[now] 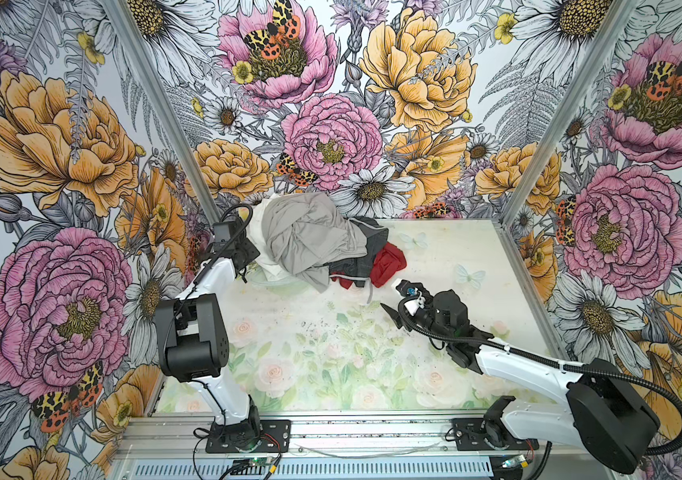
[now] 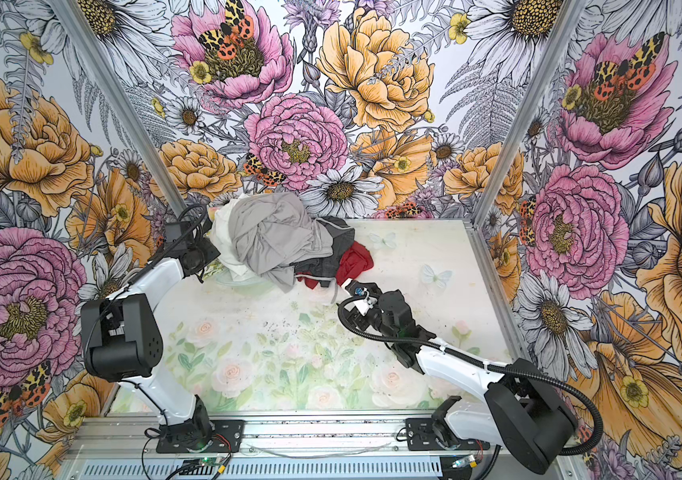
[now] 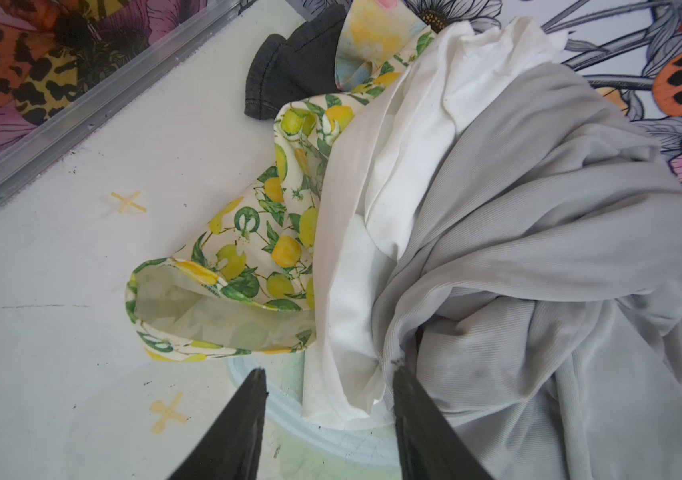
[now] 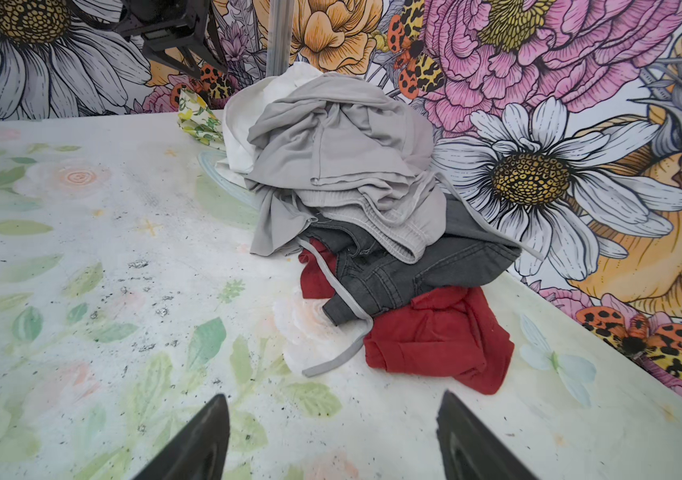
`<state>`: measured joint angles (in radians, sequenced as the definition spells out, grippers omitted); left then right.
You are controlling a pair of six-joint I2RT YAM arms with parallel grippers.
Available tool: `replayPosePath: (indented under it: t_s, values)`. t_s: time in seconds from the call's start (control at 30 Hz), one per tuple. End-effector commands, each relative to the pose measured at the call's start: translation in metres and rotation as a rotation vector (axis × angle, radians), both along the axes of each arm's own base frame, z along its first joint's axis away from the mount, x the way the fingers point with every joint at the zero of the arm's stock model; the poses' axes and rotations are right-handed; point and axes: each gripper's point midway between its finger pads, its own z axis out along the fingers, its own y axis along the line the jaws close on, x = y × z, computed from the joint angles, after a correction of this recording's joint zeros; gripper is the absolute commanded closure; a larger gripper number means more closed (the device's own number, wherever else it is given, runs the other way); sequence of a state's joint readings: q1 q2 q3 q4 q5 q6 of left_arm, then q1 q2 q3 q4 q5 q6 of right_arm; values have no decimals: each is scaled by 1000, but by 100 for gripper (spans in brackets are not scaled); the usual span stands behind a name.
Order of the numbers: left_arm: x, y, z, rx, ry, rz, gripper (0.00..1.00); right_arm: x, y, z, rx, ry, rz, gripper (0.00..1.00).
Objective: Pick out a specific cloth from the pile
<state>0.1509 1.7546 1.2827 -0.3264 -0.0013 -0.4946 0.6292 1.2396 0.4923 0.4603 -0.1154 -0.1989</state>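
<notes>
Two arms reach toward the pile (image 1: 314, 241) at the table's (image 4: 82, 270) back-left corner. The left gripper (image 3: 327, 374) is held up at the heap's edge, jaws half apart still short of the cloth (image 3: 406, 166), which lies under the grey garment (image 3: 538, 208); seemingly nothing is pinched. The right gripper (image 4: 333, 399) hovers wide apart, empty, near the red garment (image 4: 435, 336).

Bare table (image 1: 310, 332) before the pile (image 1: 314, 241), flowered wall (image 1: 331, 145) close behind

No readable text, label, brand or number appears anywhere.
</notes>
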Motion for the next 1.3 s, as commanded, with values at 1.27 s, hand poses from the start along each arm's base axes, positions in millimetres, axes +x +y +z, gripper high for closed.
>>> replayPosePath:
  t_s: [1.27]
  values:
    - [51,-5,-57,105,124,-30,70,-12,22,24,42,-157,19,26]
